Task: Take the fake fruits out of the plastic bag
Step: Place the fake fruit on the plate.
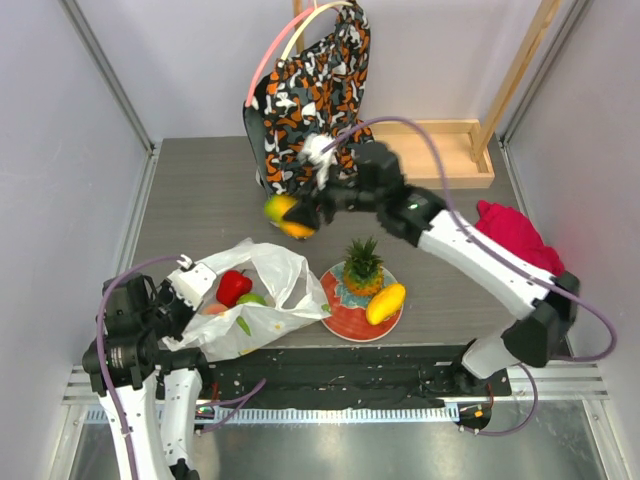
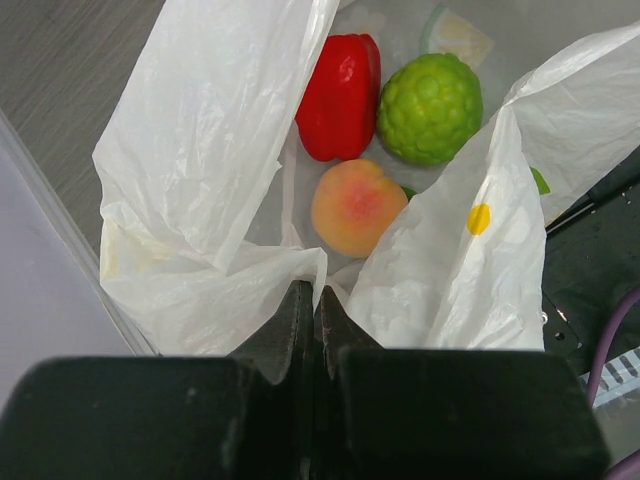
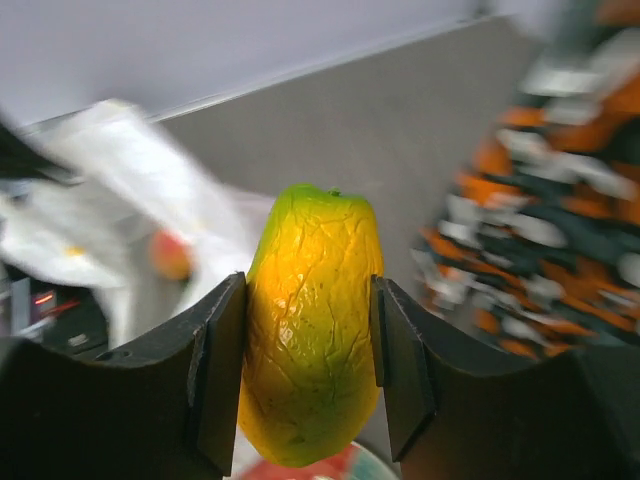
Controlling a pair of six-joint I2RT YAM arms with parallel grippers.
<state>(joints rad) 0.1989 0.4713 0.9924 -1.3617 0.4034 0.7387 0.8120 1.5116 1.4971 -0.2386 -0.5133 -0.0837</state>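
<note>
Gripping a mango-like fruit [image 3: 310, 330], yellow-orange with a green top, the right gripper [image 3: 308, 290] is clamping it from both sides with its fingers pressing flat against the skin. In the top view it is holding that fruit [image 1: 287, 215] over the grey table [image 1: 200, 200], outside the plastic bag [image 1: 275, 290] and near the foot of the patterned cloth bag [image 1: 310, 110]. The background of the right wrist view is blurring, so little else can be read there. The left gripper [image 2: 310, 300] is pinching the near edge of the plastic bag [image 2: 200, 150] with its fingers pressed together on the thin film, and the bag's mouth is gaping open in front of it. Three fruits are lying inside the bag, close together: a red piece [image 2: 340, 95], a green bumpy fruit [image 2: 430, 108] touching it, and a peach [image 2: 353, 207] just below both. Beside the bag, the red-and-teal plate [image 1: 345, 325] is carrying a pineapple [image 1: 362, 270], standing upright, and a yellow fruit [image 1: 386, 303] leaning at the plate's right rim. A red cloth [image 1: 515, 235] is lying at the table's right side, behind the right arm.
</note>
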